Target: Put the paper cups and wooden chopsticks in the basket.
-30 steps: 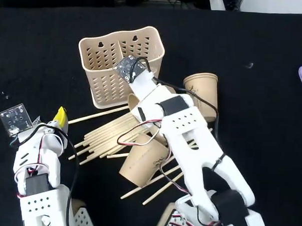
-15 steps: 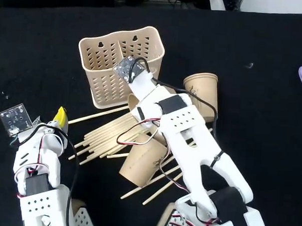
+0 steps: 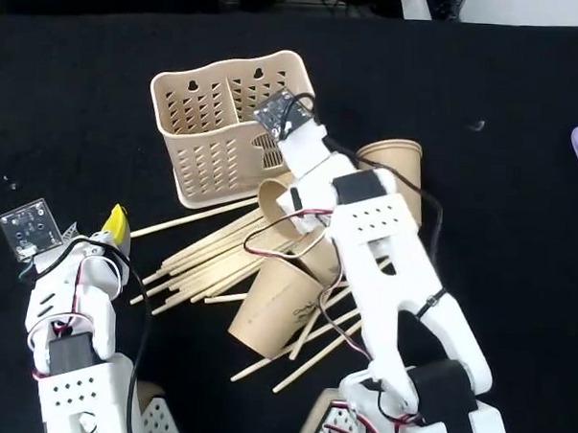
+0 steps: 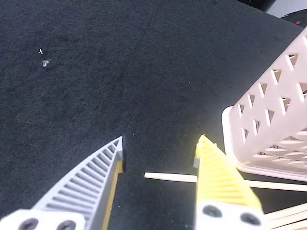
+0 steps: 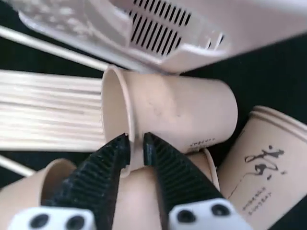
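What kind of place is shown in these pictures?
Probably a robot test bench: two white arms at a black-clothed table, with a basket, paper cups and chopsticks scattered.

My black table (image 3: 503, 140) carried the beige slotted basket (image 3: 200, 160), a loose spread of wooden chopsticks (image 3: 201, 261), and toppled paper cups (image 3: 270, 312).

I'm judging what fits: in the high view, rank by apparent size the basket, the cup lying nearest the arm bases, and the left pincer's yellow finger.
Largest: basket
Middle: lying cup
Smallest: yellow finger
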Motion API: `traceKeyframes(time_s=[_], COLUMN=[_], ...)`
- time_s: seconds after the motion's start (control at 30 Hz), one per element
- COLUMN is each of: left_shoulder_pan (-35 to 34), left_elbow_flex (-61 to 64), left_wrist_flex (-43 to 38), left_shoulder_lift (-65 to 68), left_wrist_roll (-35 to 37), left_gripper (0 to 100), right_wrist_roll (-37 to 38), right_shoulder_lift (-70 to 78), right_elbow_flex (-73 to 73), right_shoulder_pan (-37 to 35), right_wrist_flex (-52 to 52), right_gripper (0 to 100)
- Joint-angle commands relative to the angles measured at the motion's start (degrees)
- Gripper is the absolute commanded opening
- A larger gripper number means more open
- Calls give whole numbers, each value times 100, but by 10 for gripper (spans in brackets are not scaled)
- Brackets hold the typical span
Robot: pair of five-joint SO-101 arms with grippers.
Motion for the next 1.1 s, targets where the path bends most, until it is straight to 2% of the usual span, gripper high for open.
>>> traceKeyframes(time_s=[0.0, 0.47, 0.57, 0.7, 0.9, 1.07], left_shoulder_pan=[-13, -13, -13, -13, -13, -22], left_elbow_flex=[136, 136, 136, 136, 136, 136], left_wrist_flex=[18, 18, 18, 18, 18, 18], left_shoulder_lift=[-62, -62, -62, -62, -62, -62], left_wrist_roll=[18, 18, 18, 18, 18, 18], left_gripper=[238, 238, 238, 238, 238, 238], right_wrist_roll=[-9, -26, -440, -967, -1029, -1029], right_shoulder_lift=[-374, -2440, -2712, -2668, -2105, -1833], right_elbow_flex=[-453, -4, 4, 268, 1007, 1059], right_shoulder_pan=[114, -9, -18, -193, -571, -607], right_wrist_flex=[527, 809, 809, 738, 123, -237], right_gripper=[13, 11, 11, 11, 11, 11])
